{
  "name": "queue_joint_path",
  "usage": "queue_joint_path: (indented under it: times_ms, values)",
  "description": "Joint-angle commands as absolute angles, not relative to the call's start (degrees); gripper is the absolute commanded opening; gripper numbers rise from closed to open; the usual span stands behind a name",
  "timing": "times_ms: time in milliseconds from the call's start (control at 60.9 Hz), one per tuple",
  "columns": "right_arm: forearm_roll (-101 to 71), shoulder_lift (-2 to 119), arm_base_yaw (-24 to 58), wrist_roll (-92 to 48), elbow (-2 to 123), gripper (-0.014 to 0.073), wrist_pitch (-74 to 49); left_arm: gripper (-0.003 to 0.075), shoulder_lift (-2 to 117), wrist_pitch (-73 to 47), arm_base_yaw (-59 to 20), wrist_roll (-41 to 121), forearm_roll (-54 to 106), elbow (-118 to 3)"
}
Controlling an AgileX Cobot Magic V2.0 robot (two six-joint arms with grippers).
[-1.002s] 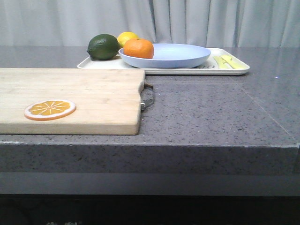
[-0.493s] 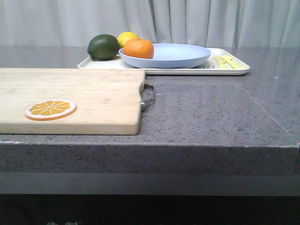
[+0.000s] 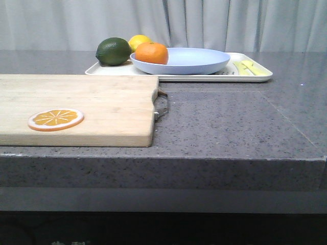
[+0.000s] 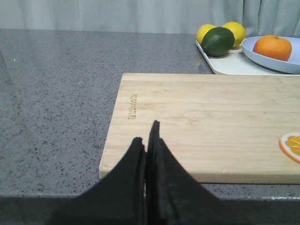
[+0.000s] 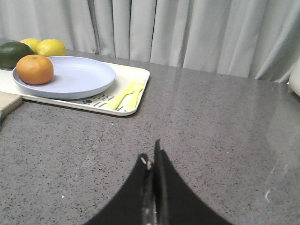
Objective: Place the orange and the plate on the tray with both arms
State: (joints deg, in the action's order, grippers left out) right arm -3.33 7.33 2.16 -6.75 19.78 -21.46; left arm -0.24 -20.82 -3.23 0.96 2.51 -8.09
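Observation:
The orange (image 3: 151, 53) sits at the left side of the pale lavender-blue plate (image 3: 189, 62), and the plate rests on the cream-white tray (image 3: 245, 76) at the back of the counter. All three also show in the right wrist view: orange (image 5: 34, 69), plate (image 5: 79, 77), tray (image 5: 136, 89). The left wrist view shows the orange (image 4: 272, 47) and the plate (image 4: 286, 63) far off. My left gripper (image 4: 146, 133) is shut and empty over the near edge of the cutting board. My right gripper (image 5: 151, 157) is shut and empty above the bare counter. Neither gripper shows in the front view.
A wooden cutting board (image 3: 92, 109) with a metal handle (image 3: 161, 106) lies front left, with an orange slice disc (image 3: 55, 119) on it. A dark green avocado (image 3: 113, 51) and a lemon (image 3: 138, 41) sit on the tray's left end. Yellow-green cutlery (image 3: 250, 67) lies on its right end.

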Motion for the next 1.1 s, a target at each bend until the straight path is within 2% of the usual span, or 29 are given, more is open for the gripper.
queue_joint_path:
  times_ms: [0, 443, 1084]
  values:
    - [-2.7, 7.8, 2.0, -7.2, 21.2, -0.0061, -16.5, -0.0018, -1.5, -13.5, -3.2, 0.5, 3.2, -7.1]
    - [-2.7, 7.8, 2.0, -7.2, 21.2, -0.0061, -16.5, -0.0018, -1.5, -4.8, -3.2, 0.0, 3.2, 0.4]
    - [-2.7, 7.8, 2.0, -7.2, 21.2, -0.0061, -16.6, -0.0018, -1.4, -5.0, -3.2, 0.0, 3.2, 0.4]
